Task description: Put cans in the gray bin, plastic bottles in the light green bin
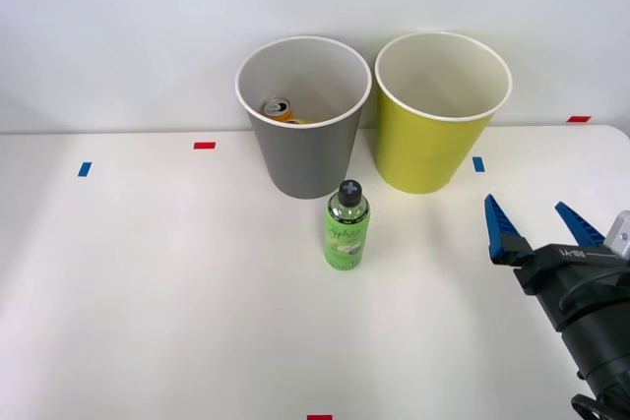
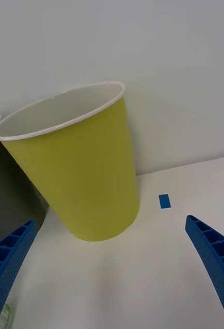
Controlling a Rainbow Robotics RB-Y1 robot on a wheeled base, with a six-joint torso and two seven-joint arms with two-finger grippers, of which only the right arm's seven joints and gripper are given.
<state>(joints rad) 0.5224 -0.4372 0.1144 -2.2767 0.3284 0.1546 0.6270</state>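
Note:
The orange-and-white can (image 1: 279, 109) lies inside the gray bin (image 1: 302, 159) at the back of the table. To its right stands the light green bin (image 1: 433, 145) (image 2: 86, 180). A green plastic bottle (image 1: 346, 226) with a black cap stands upright on the table just in front of the gray bin. My right gripper (image 1: 541, 225) (image 2: 112, 277) hovers open at the right, in front of the light green bin and well right of the bottle, with nothing between its blue fingers (image 2: 215, 262). A sliver of the bottle's label (image 2: 4, 314) peeks beside one finger.
Small red tape marks (image 1: 204, 145) and blue tape marks (image 1: 478, 163) (image 2: 164, 201) dot the white table (image 1: 148, 292). A white wall rises right behind the bins. The table's right edge curves near the arm.

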